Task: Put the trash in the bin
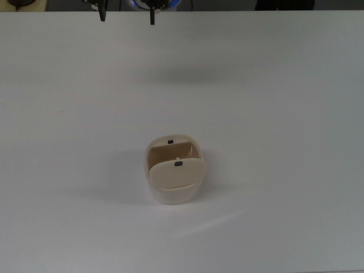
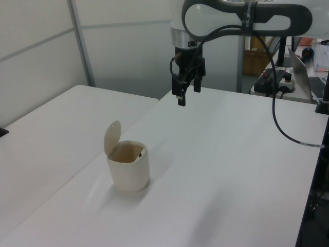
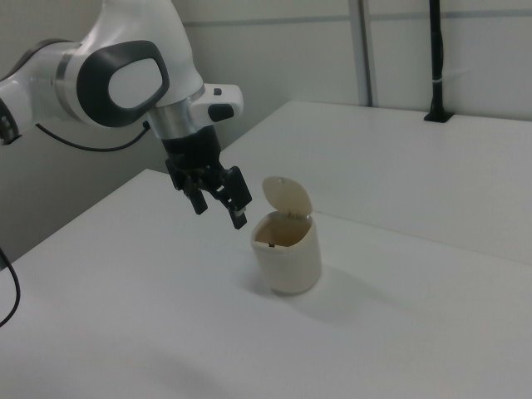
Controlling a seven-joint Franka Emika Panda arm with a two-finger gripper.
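I see the table bare except for the bin, lid tipped up at 6 so the mouth stays free. My gripper hangs high at the bin's 12 in the top view, fingers apart, holding nothing. No trash visible anywhere (probably inside already, can't confirm).
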